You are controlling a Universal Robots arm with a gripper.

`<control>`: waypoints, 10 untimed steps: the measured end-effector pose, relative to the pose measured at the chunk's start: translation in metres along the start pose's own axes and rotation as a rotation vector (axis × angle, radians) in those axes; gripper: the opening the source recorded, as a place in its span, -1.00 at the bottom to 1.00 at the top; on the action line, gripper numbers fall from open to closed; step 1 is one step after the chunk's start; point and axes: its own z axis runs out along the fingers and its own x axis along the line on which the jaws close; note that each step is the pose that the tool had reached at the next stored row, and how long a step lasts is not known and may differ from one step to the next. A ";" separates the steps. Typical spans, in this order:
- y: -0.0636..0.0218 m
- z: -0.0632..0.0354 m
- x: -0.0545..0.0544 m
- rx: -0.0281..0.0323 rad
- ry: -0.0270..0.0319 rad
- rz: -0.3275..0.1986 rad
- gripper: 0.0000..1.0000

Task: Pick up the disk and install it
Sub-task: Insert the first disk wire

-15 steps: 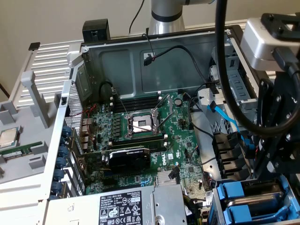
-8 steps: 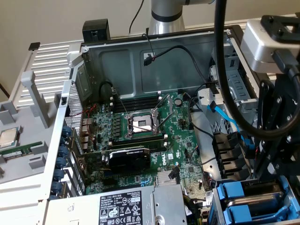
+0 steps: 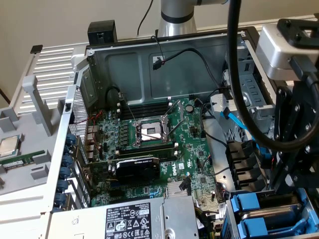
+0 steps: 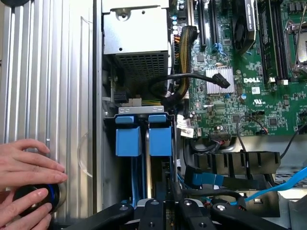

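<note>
2 blue-fronted carriers (image 4: 128,135) (image 4: 159,135) stand side by side near 1 pincer (image 4: 169,206), whose opening I cannot tell.

This looks like a computer hardware workbench or lab. An opened desktop case (image 3: 124,64) exposes its motherboard (image 3: 199,144), with a robot arm (image 3: 175,15) standing behind it.

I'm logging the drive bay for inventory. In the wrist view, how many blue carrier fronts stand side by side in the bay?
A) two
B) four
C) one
A: two blue carrier fronts stand side by side there, next to the motherboard.
</note>
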 end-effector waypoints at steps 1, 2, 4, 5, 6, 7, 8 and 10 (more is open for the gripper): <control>0.0000 0.0001 0.000 0.0001 -0.0002 0.000 -0.66; 0.0000 0.0002 0.000 0.0001 -0.0004 0.000 -0.66; 0.0000 0.0002 0.000 0.0001 -0.0004 0.000 -0.66; 0.0000 0.0001 0.000 0.0003 -0.0003 0.000 -0.66; 0.0001 0.0001 0.000 0.0013 -0.0003 0.000 -0.66; 0.0001 0.0002 0.000 0.0026 -0.0003 0.000 -0.66; 0.0003 0.0002 0.000 0.0044 -0.0004 0.000 -0.66; 0.0005 0.0004 0.000 0.0075 -0.0008 0.000 -0.66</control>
